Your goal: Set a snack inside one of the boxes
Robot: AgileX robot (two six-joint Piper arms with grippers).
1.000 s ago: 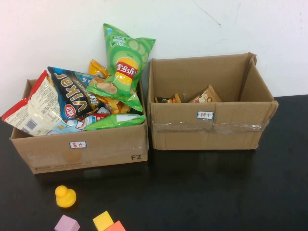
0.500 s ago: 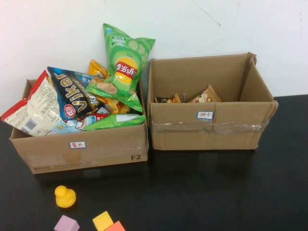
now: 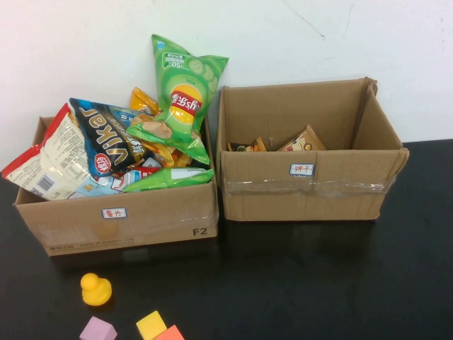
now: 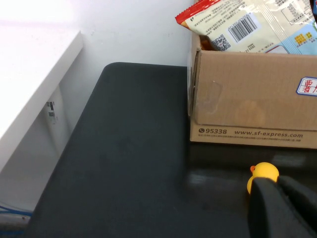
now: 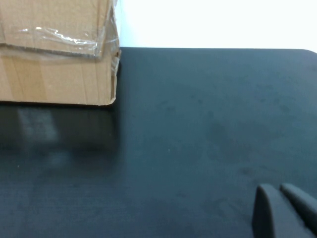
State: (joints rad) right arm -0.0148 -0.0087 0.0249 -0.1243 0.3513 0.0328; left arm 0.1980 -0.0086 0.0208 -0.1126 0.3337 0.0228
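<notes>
Two open cardboard boxes stand side by side at the back of a black table (image 3: 318,276), against a white wall (image 3: 354,35). The left box (image 3: 141,219) and the right box (image 3: 311,191) sit just beside each other, their inner walls almost touching. In front of both boxes the dark tabletop is wide and bare across the middle and right.

The left box is heaped above its rim with snack bags. A tall green chip bag (image 3: 185,92) stands upright at the back, a dark blue bag (image 3: 113,142) leans across the middle, and a white and red bag (image 3: 46,166) hangs over the left edge. The right box is mostly hollow, with only a few small brown snack packets (image 3: 301,142) lying low against its back wall.

Near the front left of the table sit a yellow toy duck (image 3: 95,289), a purple block (image 3: 98,330), a yellow block (image 3: 151,325) and an orange block (image 3: 170,333), the blocks close together.

Neither arm shows from above. The left gripper (image 4: 285,208) is low over the table near the duck, in front of the left box; its fingers are closed on nothing. The right gripper (image 5: 285,210) hovers over bare table, well apart from the right box's corner, its two fingertips pressed together and holding nothing
</notes>
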